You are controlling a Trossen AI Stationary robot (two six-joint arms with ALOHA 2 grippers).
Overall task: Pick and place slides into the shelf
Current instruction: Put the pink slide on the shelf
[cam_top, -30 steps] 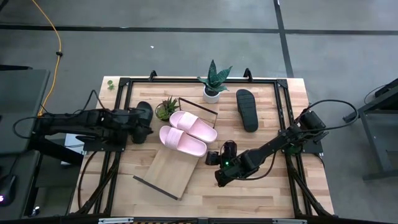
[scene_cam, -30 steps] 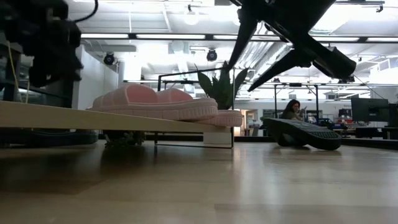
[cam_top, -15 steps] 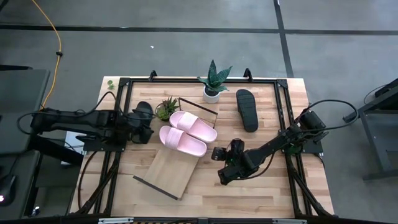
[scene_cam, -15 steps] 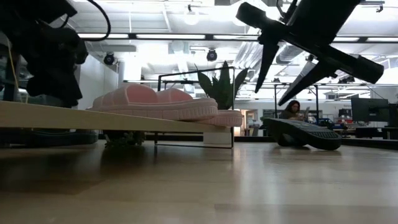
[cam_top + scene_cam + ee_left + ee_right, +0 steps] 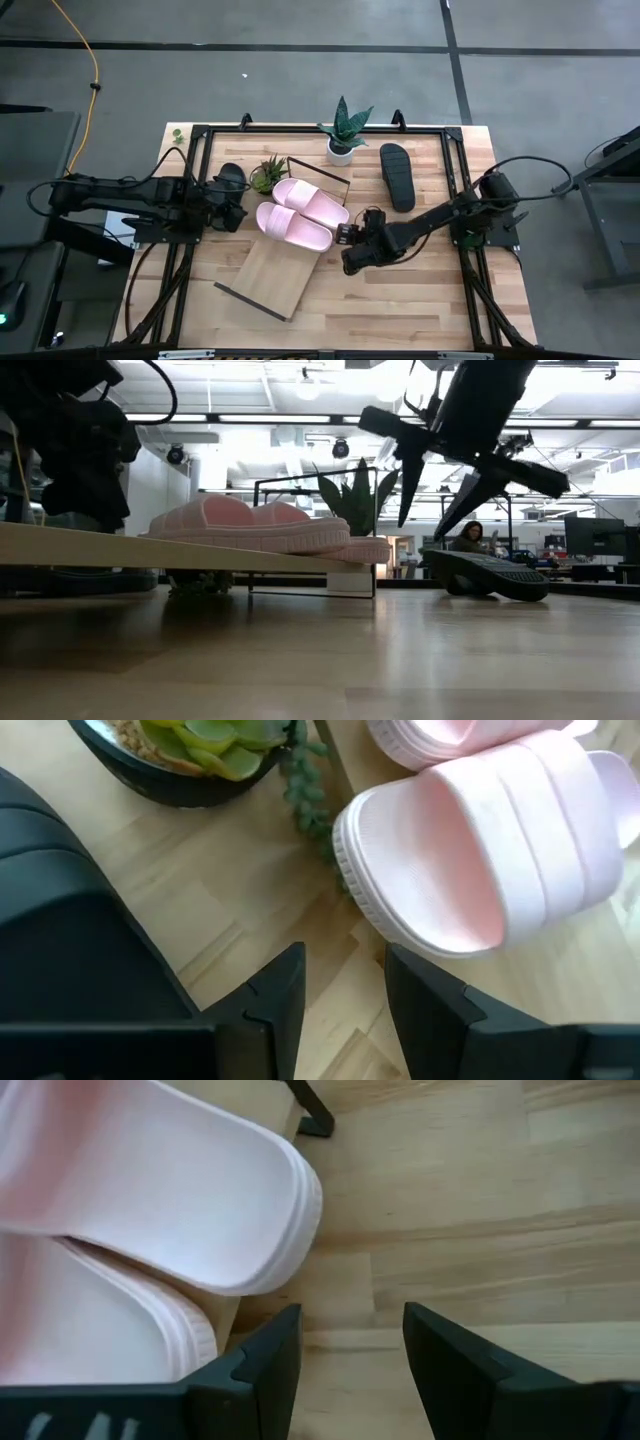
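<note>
Two pale pink slides [image 5: 310, 204] [image 5: 292, 226] lie side by side, soles down, on the far half of the shelf [image 5: 266, 276], a light-wood board that lies slantwise mid-table. One black slide [image 5: 397, 176] lies on the table at the far right. Another black slide [image 5: 228, 178] lies by my left gripper [image 5: 234, 212], which is open at the shelf's left side and faces the near pink slide [image 5: 480, 860]. My right gripper [image 5: 345, 250] hangs open above the table just right of the pink slides' ends [image 5: 180, 1190], fingers slanting down [image 5: 422, 525].
A snake plant in a white pot [image 5: 342, 136] stands at the far edge, and a succulent in a dark pot [image 5: 268, 176] beside the shelf's far end. Black frame rails [image 5: 190, 250] run along the table's sides. Bare wood [image 5: 400, 310] lies toward the near edge. A person [image 5: 467, 538] sits in the room behind.
My right gripper has swung toward the far edge and the pink slides, tipping further down; its fingers stay open. My left gripper sank a little and tipped down early on, then held still. The slides and the shelf have not moved.
</note>
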